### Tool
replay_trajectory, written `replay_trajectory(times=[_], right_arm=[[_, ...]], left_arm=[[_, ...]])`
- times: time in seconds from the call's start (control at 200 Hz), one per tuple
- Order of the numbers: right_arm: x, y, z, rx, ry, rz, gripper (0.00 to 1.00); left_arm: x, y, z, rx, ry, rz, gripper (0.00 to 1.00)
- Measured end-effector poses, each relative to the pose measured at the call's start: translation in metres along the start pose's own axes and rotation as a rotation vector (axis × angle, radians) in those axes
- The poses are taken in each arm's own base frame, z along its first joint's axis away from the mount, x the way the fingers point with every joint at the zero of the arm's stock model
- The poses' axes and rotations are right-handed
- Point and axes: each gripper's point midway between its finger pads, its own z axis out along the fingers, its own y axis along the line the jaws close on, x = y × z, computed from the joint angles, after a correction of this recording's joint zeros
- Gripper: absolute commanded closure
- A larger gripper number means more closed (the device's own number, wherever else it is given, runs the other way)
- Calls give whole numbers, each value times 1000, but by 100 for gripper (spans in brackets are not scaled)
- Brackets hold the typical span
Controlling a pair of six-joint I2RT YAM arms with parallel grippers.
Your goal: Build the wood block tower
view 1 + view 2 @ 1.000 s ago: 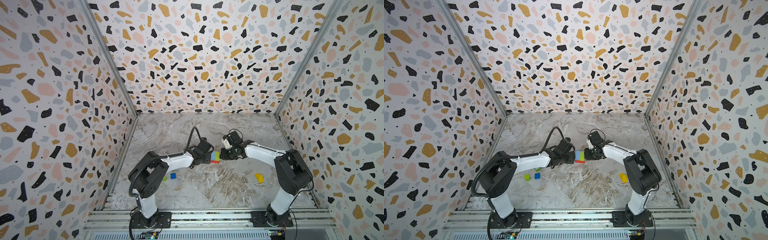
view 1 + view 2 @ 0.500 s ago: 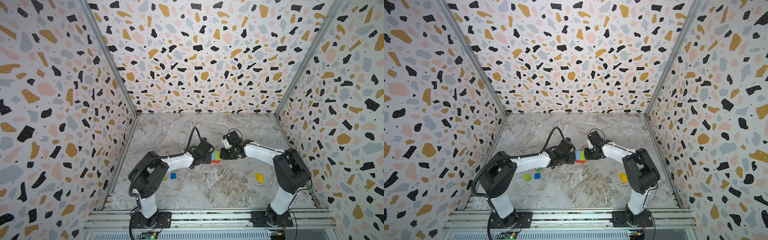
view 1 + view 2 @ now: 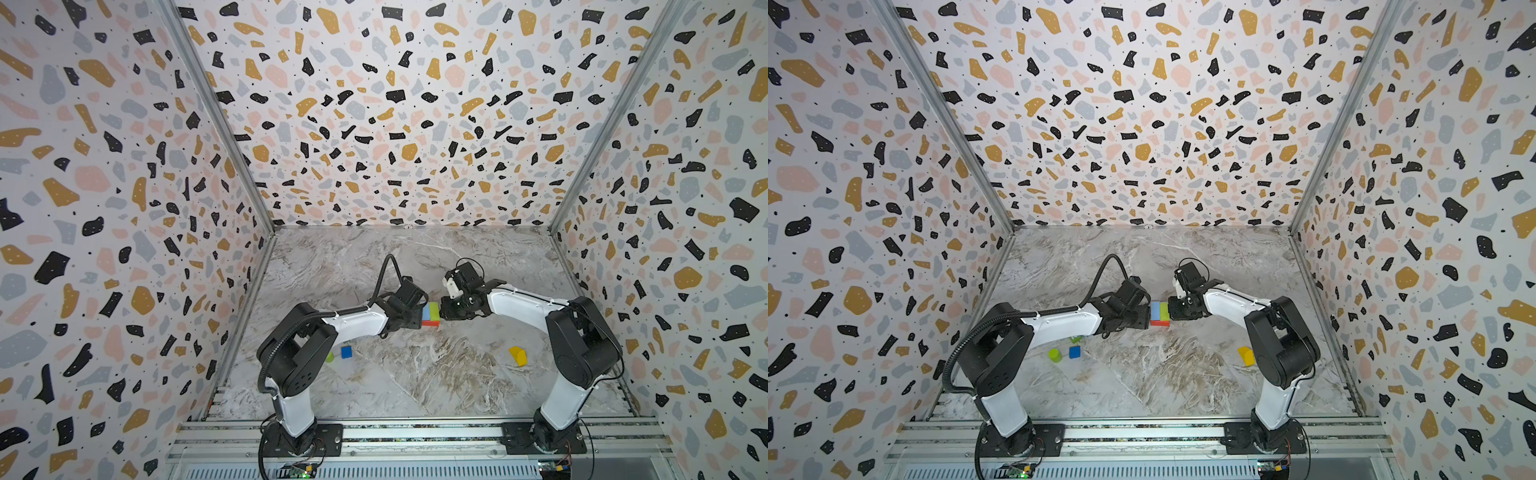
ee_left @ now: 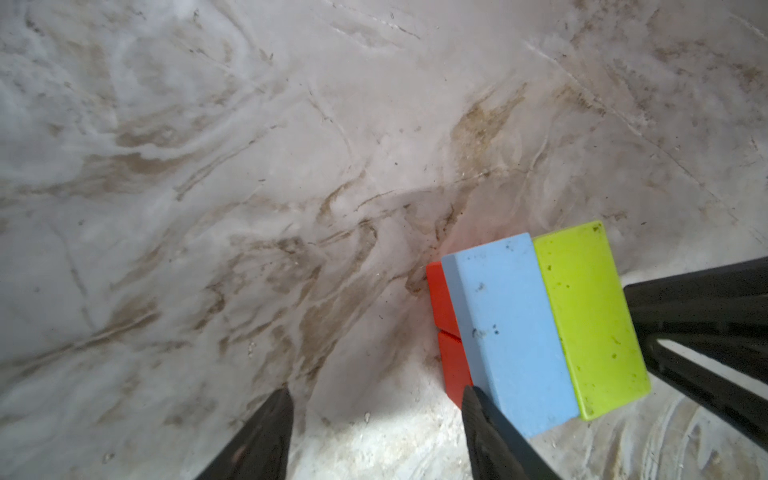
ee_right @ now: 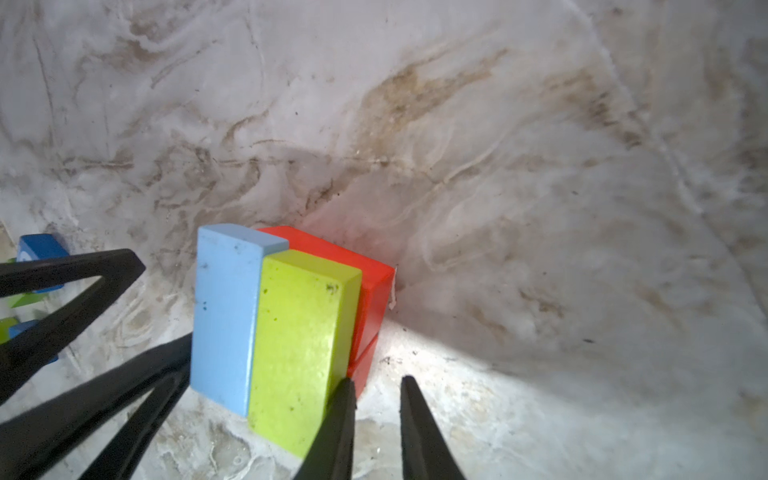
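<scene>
Roughly halfway up, by the look of it. Finds the wood block tower [image 3: 430, 314] at mid-surface, squarely between the two arms: two red slabs [image 4: 444, 303] side by side as base, topped by a light blue bar [image 4: 511, 328] and a lime bar [image 4: 590, 316] side by side, long axes parallel and crosswise to the line from tool to tool. Shows the left tool [image 4: 377, 392] open and empty, one finger at the blue bar's outer long side, touching or just beside. Shows the right tool [image 5: 378, 380] closed down on nothing, one finger at the lime bar's outer long side. Likely calls next for a loose block: blue cube [image 3: 346, 352] and lime cylinder [image 3: 1054, 355] near the left arm, back toward its base from the left tool; yellow block [image 3: 517, 355] nearer the right arm. Probably a left-arm fetch, drawing sideways off the bars without nudging them.
</scene>
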Motion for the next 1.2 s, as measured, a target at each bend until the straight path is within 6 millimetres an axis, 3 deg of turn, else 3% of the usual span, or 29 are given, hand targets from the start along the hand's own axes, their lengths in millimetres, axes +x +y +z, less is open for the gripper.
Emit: replay_trajectory(times=[0.39, 0.671, 0.841, 0.946, 1.201], right_arm=[[0, 0, 0, 0, 0, -1, 77], [-1, -8, -5, 19, -1, 10, 76], [-13, -16, -31, 31, -54, 17, 69], [-25, -16, -54, 29, -120, 2, 64], [-33, -6, -100, 1, -238, -64, 51]], left_arm=[[-2, 1, -1, -10, -5, 3, 34], [-8, 9, -10, -29, -16, -3, 18], [-28, 15, -37, -32, -78, -20, 11], [-40, 21, -55, -43, -122, -22, 0], [-46, 48, -101, -86, -196, -49, 0]])
